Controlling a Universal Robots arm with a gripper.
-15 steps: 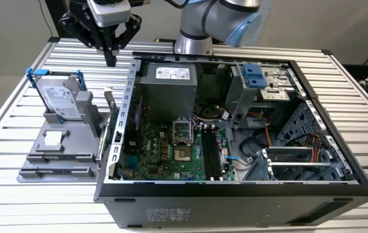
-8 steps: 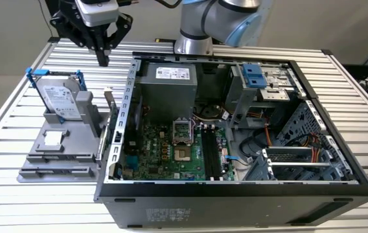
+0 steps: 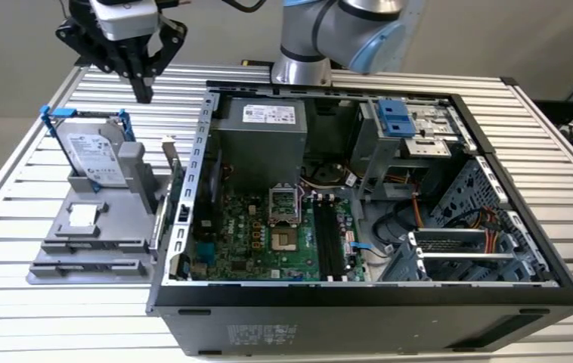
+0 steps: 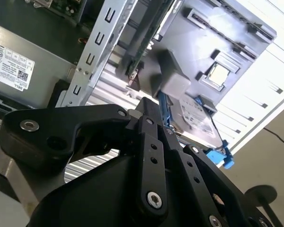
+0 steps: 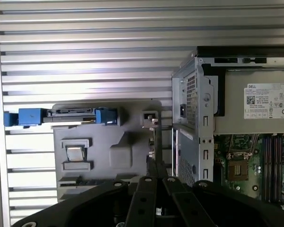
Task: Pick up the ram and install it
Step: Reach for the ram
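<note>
The ram [image 3: 169, 162] stands on edge at nine o'clock of the open case [image 3: 367, 299]. My hand [image 3: 144, 92] hangs at eleven o'clock of it, pressed together and empty. Descending like this, I reckon I'd jab the stick's edge or clip the case wall. The grey fixture [image 3: 77, 255] holds ram and hard drive [image 3: 95, 159].
</note>
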